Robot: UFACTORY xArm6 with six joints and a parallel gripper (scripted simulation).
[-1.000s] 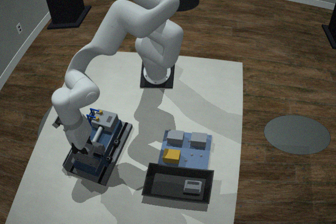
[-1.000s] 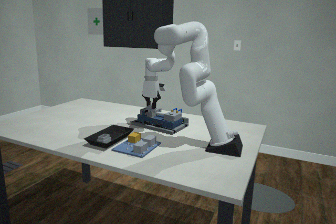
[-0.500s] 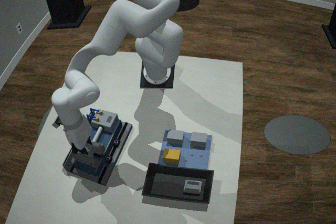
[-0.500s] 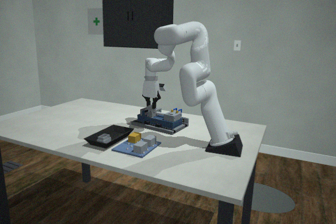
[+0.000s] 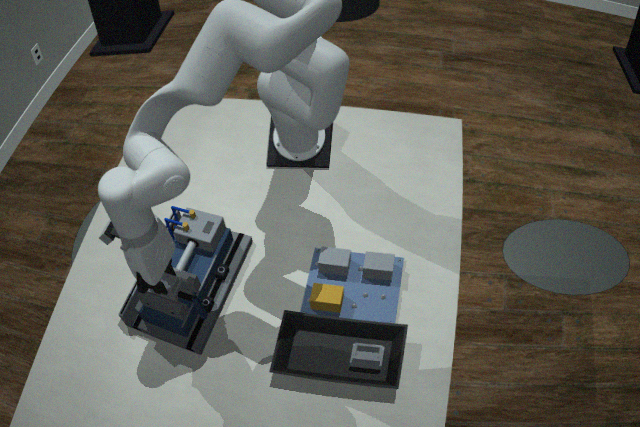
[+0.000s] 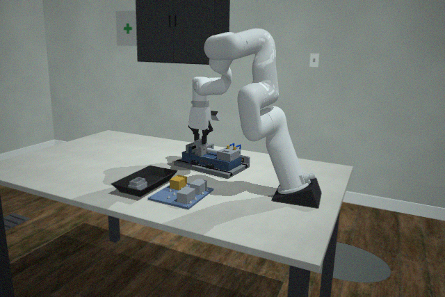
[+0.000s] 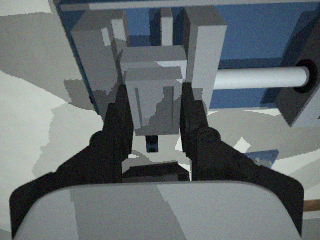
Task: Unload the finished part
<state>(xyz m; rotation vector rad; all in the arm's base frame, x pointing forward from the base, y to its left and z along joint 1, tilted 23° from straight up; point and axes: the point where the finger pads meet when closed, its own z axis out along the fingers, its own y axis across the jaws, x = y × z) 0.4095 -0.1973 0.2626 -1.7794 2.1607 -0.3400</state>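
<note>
The finished part (image 7: pixel 152 100) (image 5: pixel 180 282) is a grey block standing between the two grey jaws of the vise, on the table's left side. My gripper (image 7: pixel 155 99) points straight down over the vise, and its black fingers are shut on the part's two sides. In the top view the gripper (image 5: pixel 157 285) is partly hidden by the wrist. It also shows in the exterior view (image 6: pixel 200 139) at the vise (image 6: pixel 212 158). The black outfeed tray (image 5: pixel 338 355) lies to the right, near the table's front edge.
A grey part with a pocket (image 5: pixel 368 356) lies in the tray's right end. A blue fixture plate (image 5: pixel 354 285) behind the tray carries two grey blocks and a yellow block (image 5: pixel 326 297). The vise's silver rod (image 7: pixel 260 77) and grey actuator (image 5: pixel 199 228) lie beyond the jaws.
</note>
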